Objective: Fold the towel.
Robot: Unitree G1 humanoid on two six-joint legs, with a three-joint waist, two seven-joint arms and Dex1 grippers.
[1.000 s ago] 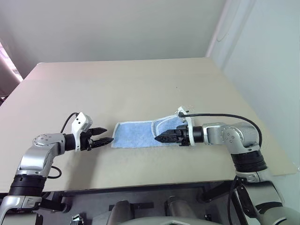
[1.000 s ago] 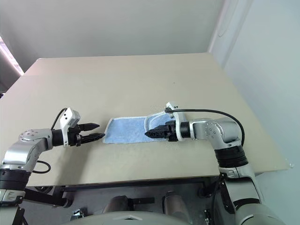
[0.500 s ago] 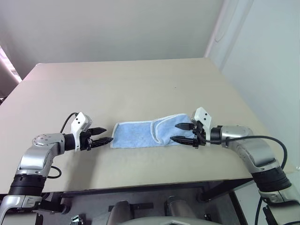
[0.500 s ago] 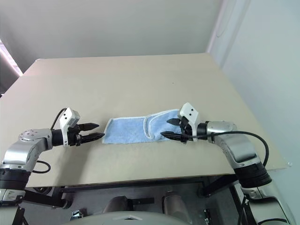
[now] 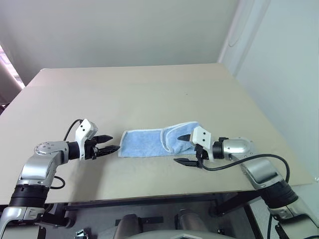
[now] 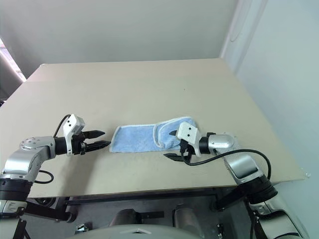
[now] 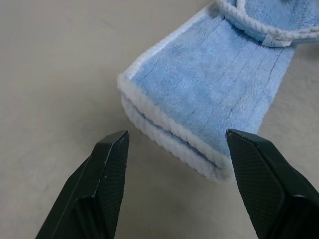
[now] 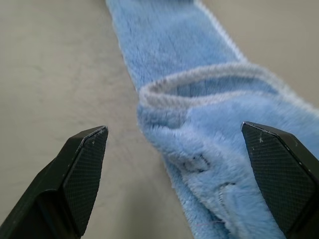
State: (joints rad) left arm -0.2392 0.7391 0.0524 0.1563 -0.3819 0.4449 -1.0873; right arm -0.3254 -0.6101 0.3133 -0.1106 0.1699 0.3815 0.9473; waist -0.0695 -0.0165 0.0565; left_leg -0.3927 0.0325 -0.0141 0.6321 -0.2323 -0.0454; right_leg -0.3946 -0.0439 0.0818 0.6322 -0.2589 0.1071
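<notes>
The towel [image 5: 149, 143] is a light blue cloth with white edging, lying as a long narrow strip on the table, its right end doubled back over itself [image 8: 224, 124]. My left gripper [image 5: 115, 142] hovers open just off the strip's left end [image 7: 174, 134], which shows two stacked layers, and touches nothing. At the strip's right end my right gripper [image 5: 178, 149] stands wide open and low over the table. One finger is over the cloth and the other is in front of the near edge. Nothing is gripped [image 8: 174, 128].
The beige table [image 5: 149, 94] stretches far behind the towel. Its front edge runs close below both grippers, and its right edge lies near a pale wall [image 5: 279, 74]. A black cable [image 5: 249, 162] loops by the right wrist.
My right gripper pulled back from above the doubled-over end to the strip's right tip, rolled, sank toward the table and opened wider. The left gripper and the towel stayed still.
</notes>
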